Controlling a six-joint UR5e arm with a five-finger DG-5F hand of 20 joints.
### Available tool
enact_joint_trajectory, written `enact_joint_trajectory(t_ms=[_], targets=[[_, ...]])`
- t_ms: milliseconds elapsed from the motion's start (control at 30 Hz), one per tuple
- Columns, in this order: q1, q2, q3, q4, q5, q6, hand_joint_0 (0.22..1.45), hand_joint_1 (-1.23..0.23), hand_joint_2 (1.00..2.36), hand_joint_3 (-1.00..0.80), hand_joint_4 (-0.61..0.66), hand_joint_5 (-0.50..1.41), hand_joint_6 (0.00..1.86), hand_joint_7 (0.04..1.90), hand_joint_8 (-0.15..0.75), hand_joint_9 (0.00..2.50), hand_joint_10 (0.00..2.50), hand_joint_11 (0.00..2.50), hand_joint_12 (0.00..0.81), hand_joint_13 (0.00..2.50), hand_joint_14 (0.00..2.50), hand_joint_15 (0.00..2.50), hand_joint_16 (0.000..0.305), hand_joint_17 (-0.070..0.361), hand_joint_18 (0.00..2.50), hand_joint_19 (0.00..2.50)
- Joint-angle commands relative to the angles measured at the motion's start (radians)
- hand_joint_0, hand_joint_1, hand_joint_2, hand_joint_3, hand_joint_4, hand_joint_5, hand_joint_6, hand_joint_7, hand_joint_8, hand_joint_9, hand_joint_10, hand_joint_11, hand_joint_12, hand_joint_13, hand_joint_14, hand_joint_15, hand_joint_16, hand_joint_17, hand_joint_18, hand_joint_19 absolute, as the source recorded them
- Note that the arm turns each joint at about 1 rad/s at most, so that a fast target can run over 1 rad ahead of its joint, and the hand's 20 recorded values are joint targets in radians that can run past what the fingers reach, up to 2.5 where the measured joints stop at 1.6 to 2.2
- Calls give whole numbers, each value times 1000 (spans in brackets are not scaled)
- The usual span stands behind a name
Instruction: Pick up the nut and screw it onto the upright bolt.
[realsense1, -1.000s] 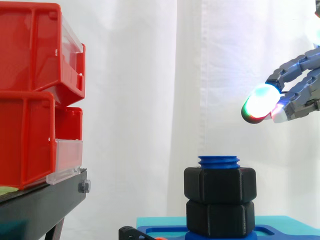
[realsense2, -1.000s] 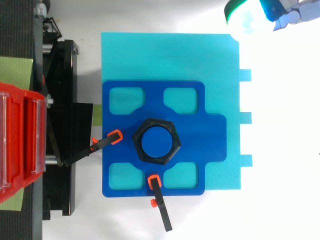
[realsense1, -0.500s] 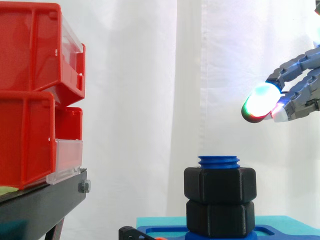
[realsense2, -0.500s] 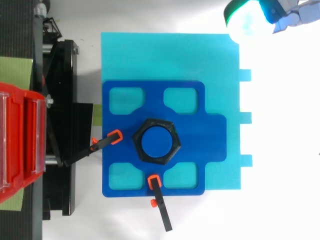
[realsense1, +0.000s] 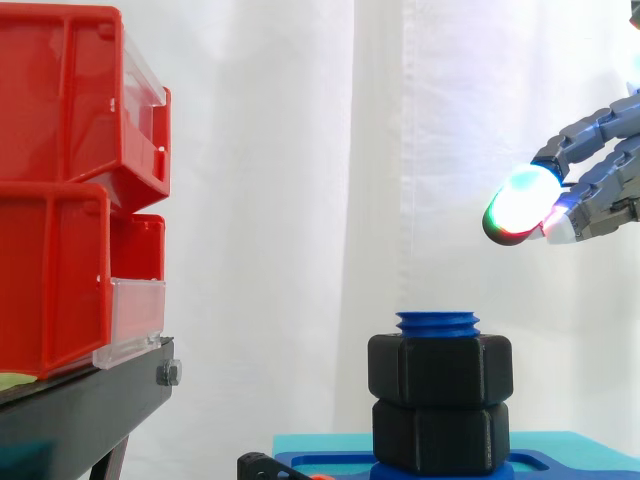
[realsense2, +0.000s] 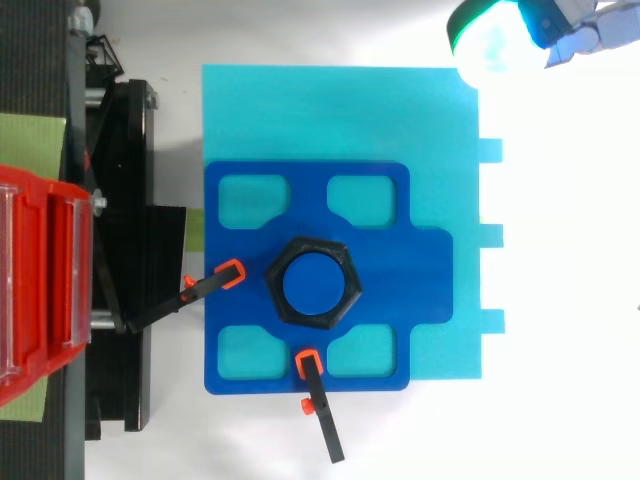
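Note:
A blue threaded bolt (realsense1: 437, 322) stands upright on a dark blue fixture plate (realsense2: 385, 265). Two black hex nuts sit on the bolt: an upper nut (realsense1: 440, 369) just below the thread's top and a lower nut (realsense1: 440, 435) under it. From above, the upper nut (realsense2: 311, 247) rings the bolt's blue top (realsense2: 311, 282). My hand (realsense1: 605, 180) hangs up and to the right of the bolt, well clear of it. Its fingers (realsense2: 580, 40) are nearly straight, the pads glow white and green, and nothing is held between them.
The fixture plate lies on a cyan board (realsense2: 340, 110) and is pinned by two orange-tipped black clamps (realsense2: 215, 280) (realsense2: 318, 400). Stacked red bins (realsense1: 60, 180) on a black stand (realsense1: 80, 410) rise at the left.

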Motion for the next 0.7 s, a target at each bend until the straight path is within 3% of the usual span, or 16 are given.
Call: enact_joint_trajectory(t_ms=[0, 667], targets=[[0, 0, -1, 0, 1, -1, 491, -327, 1000, -500, 111, -260, 502, 677, 188, 0, 0, 0, 329, 0, 0, 0, 43, 97, 0, 0], [0, 0, 1, 0, 1, 1, 491, -334, 1000, -500, 105, -260, 502, 675, 192, 0, 0, 0, 329, 0, 0, 0, 43, 97, 0, 0]])
